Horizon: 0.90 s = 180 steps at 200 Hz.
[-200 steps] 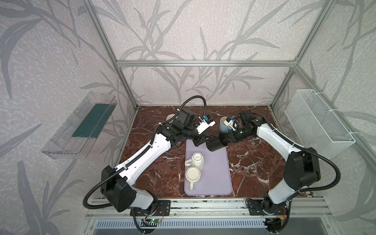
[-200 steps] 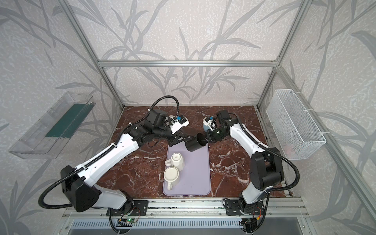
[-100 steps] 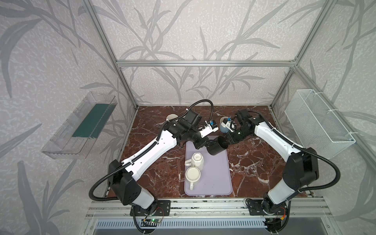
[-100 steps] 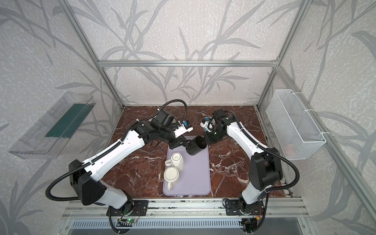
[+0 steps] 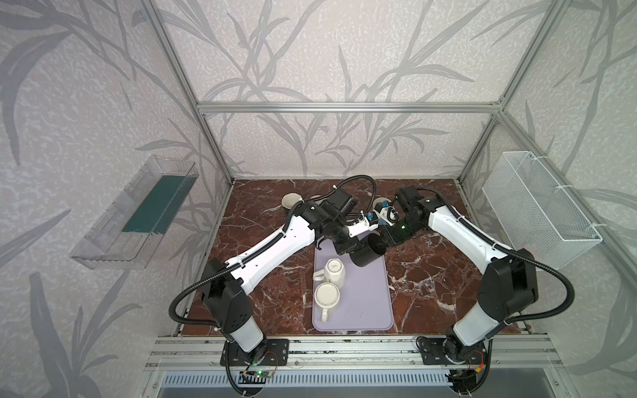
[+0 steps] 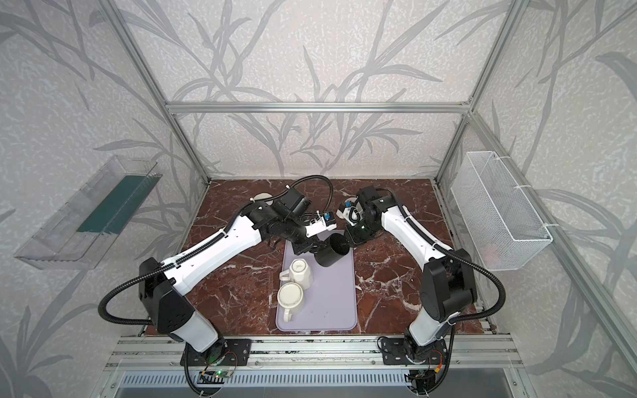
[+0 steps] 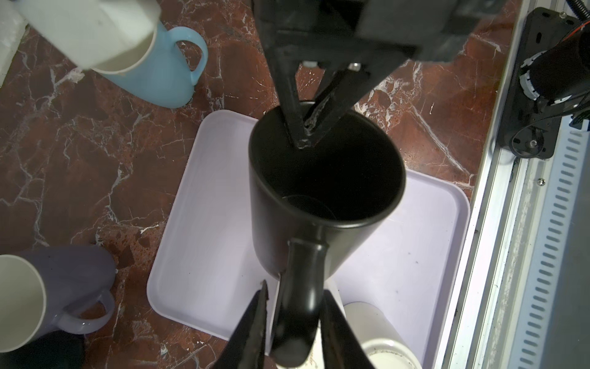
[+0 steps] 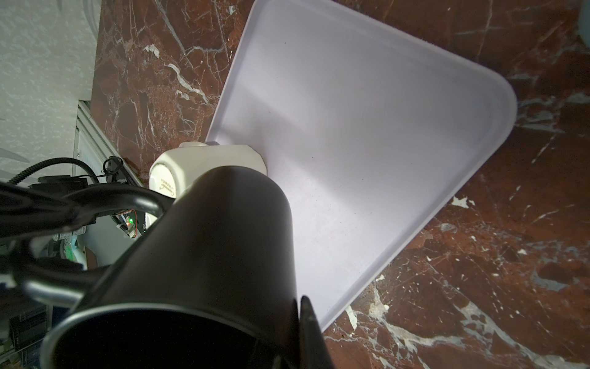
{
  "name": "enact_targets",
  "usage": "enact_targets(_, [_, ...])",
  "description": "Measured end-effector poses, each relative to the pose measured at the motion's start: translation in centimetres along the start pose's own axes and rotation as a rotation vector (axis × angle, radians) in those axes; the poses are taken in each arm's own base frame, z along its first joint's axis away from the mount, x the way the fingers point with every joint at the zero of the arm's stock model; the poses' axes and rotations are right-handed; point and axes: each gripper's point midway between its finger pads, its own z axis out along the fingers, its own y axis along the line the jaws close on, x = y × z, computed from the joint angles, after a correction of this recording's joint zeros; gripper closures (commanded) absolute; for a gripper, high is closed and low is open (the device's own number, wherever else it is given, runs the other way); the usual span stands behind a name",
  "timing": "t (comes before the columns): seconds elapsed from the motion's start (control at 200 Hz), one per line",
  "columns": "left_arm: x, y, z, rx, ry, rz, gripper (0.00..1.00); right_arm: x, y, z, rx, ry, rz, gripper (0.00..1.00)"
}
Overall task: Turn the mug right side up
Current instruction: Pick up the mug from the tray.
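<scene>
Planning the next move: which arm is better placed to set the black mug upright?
Probably left: the left gripper straddles the handle of the black mug above the lavender tray; the right gripper only pinches the rim.

Both top views: high at 6 o'clock, facing down twd back wall (image 5: 344, 51) at 12, whole table (image 5: 431, 275) seen. L wrist cam: v. close, looking into black mug (image 7: 325, 191). R wrist: close along its side. All share mug, tray (image 8: 367, 111).

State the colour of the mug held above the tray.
Black mug; left wrist view shows it best.
</scene>
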Motion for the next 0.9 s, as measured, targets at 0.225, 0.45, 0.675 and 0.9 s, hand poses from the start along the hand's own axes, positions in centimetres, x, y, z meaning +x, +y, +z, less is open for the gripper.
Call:
enact_targets(0.225, [-0.6, -0.1, 0.3, 0.015, 0.021, 0.017, 0.69, -0.1, 0.2, 0.0, -0.002, 0.0, -0.007, 1.0])
enact_targets(0.45, [0.2, -0.3, 1.5, 0.044, 0.08, 0.02, 0.77, 0.0, 0.4, 0.1, -0.003, 0.003, -0.015, 1.0])
enact_targets(0.675, [0.5, -0.9, 1.5, 0.061, 0.102, 0.049, 1.0, -0.1, 0.5, 0.1, -0.005, 0.0, -0.034, 1.0])
enact_targets(0.9, [0.6, -0.2, 1.7, 0.018, 0.103, 0.043, 1.0, -0.6, 0.3, 0.0, 0.005, -0.019, -0.044, 0.82])
